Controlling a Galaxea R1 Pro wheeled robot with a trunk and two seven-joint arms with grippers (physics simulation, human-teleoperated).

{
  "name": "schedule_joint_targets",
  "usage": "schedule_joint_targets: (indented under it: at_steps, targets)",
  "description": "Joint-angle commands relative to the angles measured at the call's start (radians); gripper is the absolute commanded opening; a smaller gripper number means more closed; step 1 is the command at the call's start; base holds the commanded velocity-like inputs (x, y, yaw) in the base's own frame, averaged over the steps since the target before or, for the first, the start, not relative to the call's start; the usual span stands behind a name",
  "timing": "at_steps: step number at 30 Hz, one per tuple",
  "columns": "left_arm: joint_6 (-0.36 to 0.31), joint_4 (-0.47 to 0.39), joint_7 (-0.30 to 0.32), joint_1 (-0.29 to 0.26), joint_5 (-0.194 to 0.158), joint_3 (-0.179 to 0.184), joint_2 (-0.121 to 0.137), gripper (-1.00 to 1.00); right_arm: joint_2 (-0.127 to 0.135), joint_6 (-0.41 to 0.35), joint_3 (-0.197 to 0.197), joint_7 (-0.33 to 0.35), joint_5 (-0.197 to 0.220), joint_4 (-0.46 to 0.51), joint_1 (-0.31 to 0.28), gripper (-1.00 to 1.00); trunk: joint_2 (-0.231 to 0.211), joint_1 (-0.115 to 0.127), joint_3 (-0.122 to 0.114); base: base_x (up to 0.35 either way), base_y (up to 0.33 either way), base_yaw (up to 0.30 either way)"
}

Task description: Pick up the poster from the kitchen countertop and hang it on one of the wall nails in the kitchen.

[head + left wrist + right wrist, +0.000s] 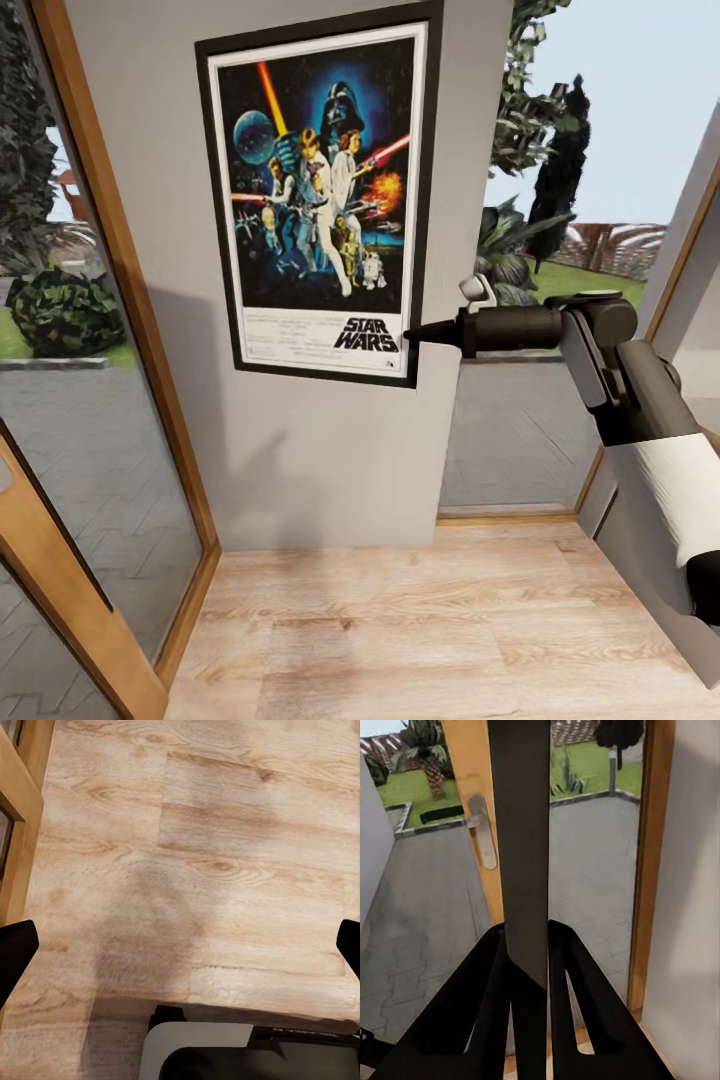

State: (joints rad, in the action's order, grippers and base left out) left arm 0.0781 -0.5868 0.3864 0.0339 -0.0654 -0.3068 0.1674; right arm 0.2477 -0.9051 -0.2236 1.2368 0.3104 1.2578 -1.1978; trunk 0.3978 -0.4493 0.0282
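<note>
Head view shows the right claw (pixel 412 335), matte black and tapered, pinching the lower right edge of the poster (pixel 318 190), a glossy black-framed rectangle with white border, flat against the grey wall (pixel 300 460).

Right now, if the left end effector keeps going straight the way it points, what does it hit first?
The wooden floor. The left end effector points down at bare planks with its fingers spread wide and nothing between them; how far away the floor lies is unclear.
</note>
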Motion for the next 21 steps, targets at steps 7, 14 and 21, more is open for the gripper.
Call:
schedule_joint_targets:
  at_steps: [7, 14, 21]
  targets:
    - [-0.001, -0.001, 0.006, 0.0, -0.007, -0.002, 0.0, 1.0, 0.001, -0.008, -0.001, 0.001, 0.007, 0.001, -0.001, -1.0, 0.002, -0.001, 0.002, 0.0, 0.0, 0.0]
    - [-0.001, -0.001, 0.006, 0.0, -0.007, -0.002, 0.0, 1.0, 0.001, -0.008, 0.0, 0.001, 0.007, 0.002, -0.001, -1.0, 0.002, -0.001, 0.002, 0.0, 0.0, 0.0]
    - [-0.001, -0.001, 0.006, 0.0, -0.007, -0.003, 0.0, 1.0, 0.001, -0.008, 0.0, 0.001, 0.007, 0.002, 0.0, -1.0, 0.002, -0.001, 0.002, 0.0, 0.0, 0.0]
